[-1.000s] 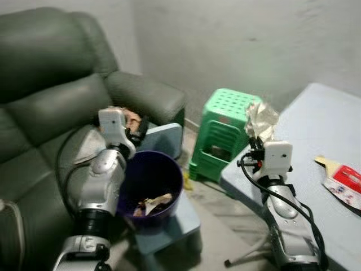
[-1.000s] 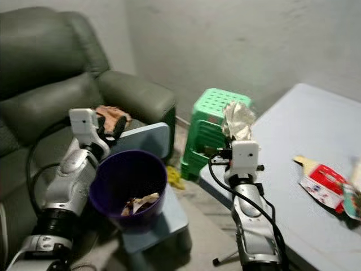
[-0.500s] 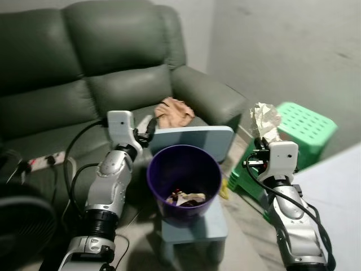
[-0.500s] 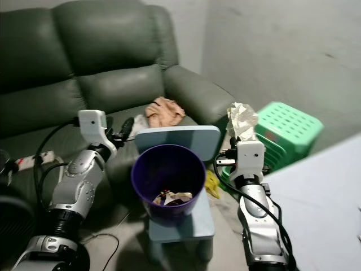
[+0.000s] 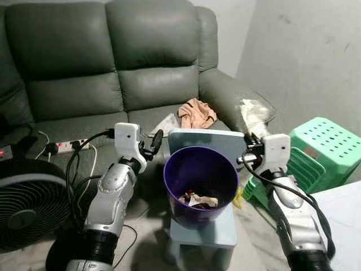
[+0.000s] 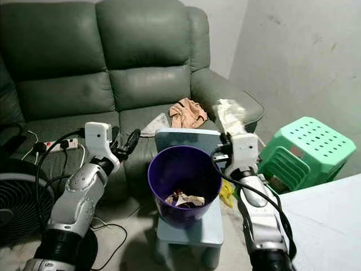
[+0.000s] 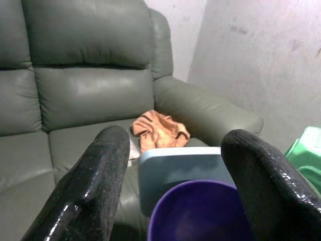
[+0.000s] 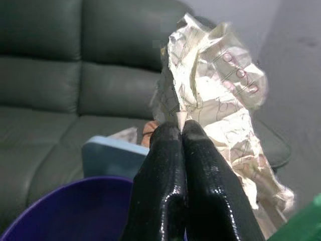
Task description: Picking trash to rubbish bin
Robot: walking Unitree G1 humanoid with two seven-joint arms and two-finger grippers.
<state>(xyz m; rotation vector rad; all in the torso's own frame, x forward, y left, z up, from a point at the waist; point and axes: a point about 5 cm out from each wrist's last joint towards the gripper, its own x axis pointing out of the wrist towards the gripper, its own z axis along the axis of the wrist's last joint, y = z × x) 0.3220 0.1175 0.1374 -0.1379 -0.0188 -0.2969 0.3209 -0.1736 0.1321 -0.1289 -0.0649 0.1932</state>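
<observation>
A purple rubbish bin (image 5: 171,175) stands on a small light-blue chair (image 5: 206,232) and holds some paper scraps (image 5: 198,199). My right gripper (image 5: 249,139) is shut on a crumpled whitish paper wrapper (image 5: 252,114), held just above the bin's right rim. In the right wrist view the black fingers (image 8: 173,150) pinch the wrapper (image 8: 215,90) with the bin (image 8: 75,211) below. My left gripper (image 5: 155,141) hovers open by the bin's left rim, nothing between its fingers (image 7: 95,170).
A grey-green sofa (image 5: 113,68) stands behind the bin, with an orange cloth (image 5: 197,113) on its seat. A power strip (image 5: 70,145) and cables lie on the left seat. A black fan (image 5: 25,209) stands at left, a green stool (image 5: 324,147) at right, a white table corner (image 5: 345,217) near right.
The camera has swung left, bringing the whole sofa and a fan into view. The right gripper, still holding the wrapper, has come closer to the bin's right rim.
</observation>
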